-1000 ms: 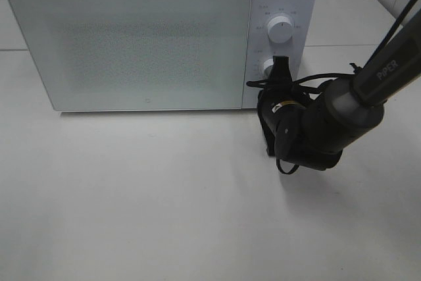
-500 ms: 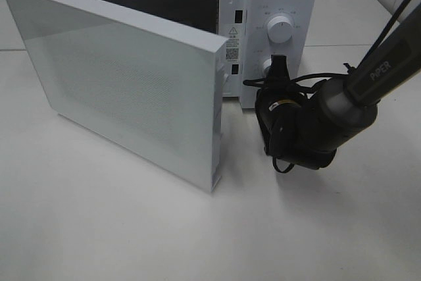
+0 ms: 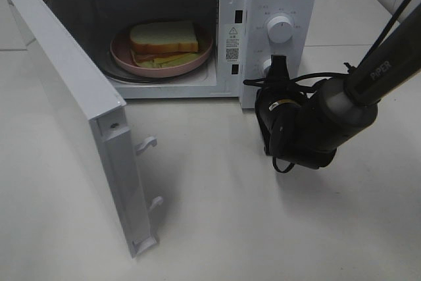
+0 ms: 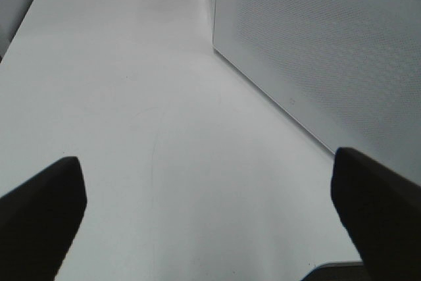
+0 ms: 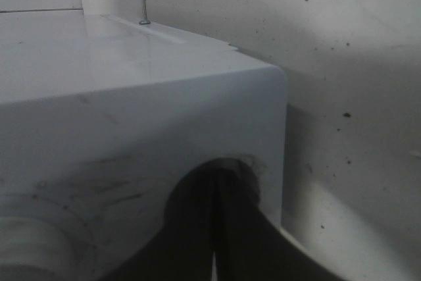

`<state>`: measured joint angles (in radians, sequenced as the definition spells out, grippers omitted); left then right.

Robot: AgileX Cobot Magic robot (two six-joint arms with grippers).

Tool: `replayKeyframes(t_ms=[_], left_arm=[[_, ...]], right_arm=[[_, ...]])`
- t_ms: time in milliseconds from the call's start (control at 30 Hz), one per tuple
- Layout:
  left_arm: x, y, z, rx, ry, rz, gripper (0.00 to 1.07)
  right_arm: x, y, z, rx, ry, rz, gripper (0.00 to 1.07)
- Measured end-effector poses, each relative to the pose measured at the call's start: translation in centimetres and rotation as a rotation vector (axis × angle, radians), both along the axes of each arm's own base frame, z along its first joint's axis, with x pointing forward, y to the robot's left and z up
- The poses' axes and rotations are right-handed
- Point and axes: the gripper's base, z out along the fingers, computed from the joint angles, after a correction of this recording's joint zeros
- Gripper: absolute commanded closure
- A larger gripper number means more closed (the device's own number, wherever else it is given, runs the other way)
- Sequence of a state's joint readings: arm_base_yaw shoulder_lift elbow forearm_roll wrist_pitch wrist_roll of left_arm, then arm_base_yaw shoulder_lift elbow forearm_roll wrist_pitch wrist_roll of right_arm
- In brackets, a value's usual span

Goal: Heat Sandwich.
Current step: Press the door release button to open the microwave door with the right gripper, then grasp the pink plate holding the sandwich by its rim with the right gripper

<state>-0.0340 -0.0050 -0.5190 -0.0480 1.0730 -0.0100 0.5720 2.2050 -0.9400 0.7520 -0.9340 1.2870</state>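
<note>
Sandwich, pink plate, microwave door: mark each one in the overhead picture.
sandwich (image 3: pixel 163 35), exterior high view, on the top bread slice.
pink plate (image 3: pixel 121 52), exterior high view, on the bare left rim.
microwave door (image 3: pixel 122 176), exterior high view, on the latch-side edge.

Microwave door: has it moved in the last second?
Yes. The door has swung wide open on its left hinge, away from the fixed knob panel, uncovering the sandwich on its pink plate.
</note>
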Motion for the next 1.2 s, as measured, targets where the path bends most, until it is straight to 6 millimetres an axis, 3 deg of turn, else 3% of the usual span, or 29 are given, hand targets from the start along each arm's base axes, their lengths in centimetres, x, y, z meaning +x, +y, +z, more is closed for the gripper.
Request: replayKeyframes(t_ms=[633, 933, 1200], left_arm=[[0.0, 0.0, 0.0, 0.000, 0.000, 0.000, 0.10], [0.0, 0.0, 0.0, 0.000, 0.000, 0.000, 0.10], [0.0, 0.0, 0.0, 0.000, 0.000, 0.000, 0.10]], right_arm=[[-0.1, -0.2, 1.3, 0.039, 0.086, 0.046, 1.07], [-1.8, -0.4, 3.0, 0.014, 0.087, 0.129, 1.07], [-4.7, -0.5, 4.1, -0.006, 0.102, 0.191, 1.07]])
